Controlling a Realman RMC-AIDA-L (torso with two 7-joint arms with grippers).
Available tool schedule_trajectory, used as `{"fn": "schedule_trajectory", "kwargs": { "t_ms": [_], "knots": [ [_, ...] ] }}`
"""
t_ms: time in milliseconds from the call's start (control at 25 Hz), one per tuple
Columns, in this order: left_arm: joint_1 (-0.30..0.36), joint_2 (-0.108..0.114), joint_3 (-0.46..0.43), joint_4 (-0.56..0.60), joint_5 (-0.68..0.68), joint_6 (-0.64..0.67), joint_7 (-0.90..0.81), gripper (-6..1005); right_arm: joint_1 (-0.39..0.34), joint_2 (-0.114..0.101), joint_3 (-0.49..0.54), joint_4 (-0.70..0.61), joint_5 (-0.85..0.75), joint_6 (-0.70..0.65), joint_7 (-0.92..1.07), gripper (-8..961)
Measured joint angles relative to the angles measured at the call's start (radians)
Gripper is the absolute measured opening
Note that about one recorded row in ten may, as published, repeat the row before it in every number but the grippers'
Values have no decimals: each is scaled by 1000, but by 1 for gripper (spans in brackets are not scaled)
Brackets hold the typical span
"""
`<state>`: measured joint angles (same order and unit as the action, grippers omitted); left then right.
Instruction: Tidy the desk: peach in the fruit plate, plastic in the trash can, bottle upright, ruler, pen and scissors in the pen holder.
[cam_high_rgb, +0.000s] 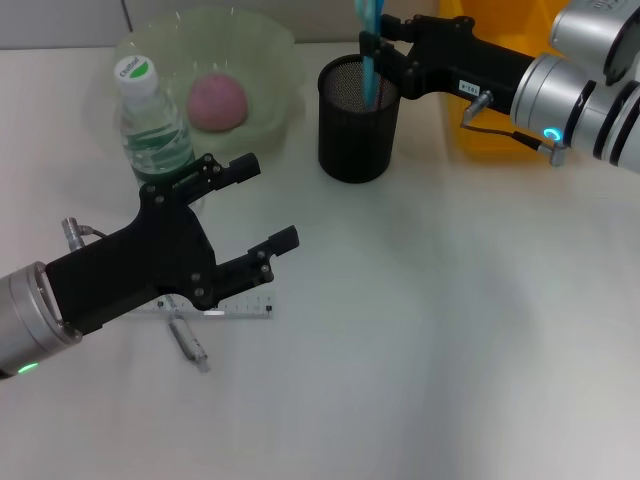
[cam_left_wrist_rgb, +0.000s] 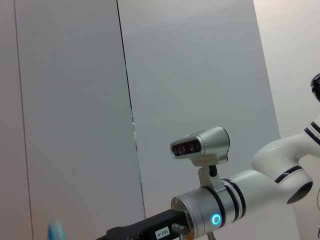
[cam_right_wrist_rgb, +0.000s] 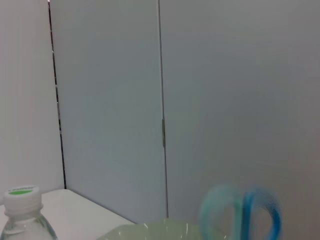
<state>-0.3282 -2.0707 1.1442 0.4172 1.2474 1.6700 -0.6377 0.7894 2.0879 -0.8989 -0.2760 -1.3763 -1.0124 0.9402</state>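
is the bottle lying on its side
No, the bottle stands upright beside the fruit plate, its cap on top.

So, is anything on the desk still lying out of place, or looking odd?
Yes. The ruler and pen lie flat on the desk, below the open left gripper, not in the pen holder. The right gripper holds the blue scissors above that holder. Nothing looks spilled or damaged.
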Motion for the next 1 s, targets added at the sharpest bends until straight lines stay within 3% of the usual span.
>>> {"fn": "schedule_trajectory", "kwargs": {
  "t_ms": [280,560,1000],
  "knots": [
    [2,-2,0,-1,0,2,0,754,-2,0,0,5,0,7,0,395],
    [5,-2,0,-1,0,2,-3,754,-18,-2,10,-10,3,-31,1,419],
    [-2,-2,0,-39,-2,-3,-5,754,-239,-10,14,-244,7,-413,60,457]
  ]
}}
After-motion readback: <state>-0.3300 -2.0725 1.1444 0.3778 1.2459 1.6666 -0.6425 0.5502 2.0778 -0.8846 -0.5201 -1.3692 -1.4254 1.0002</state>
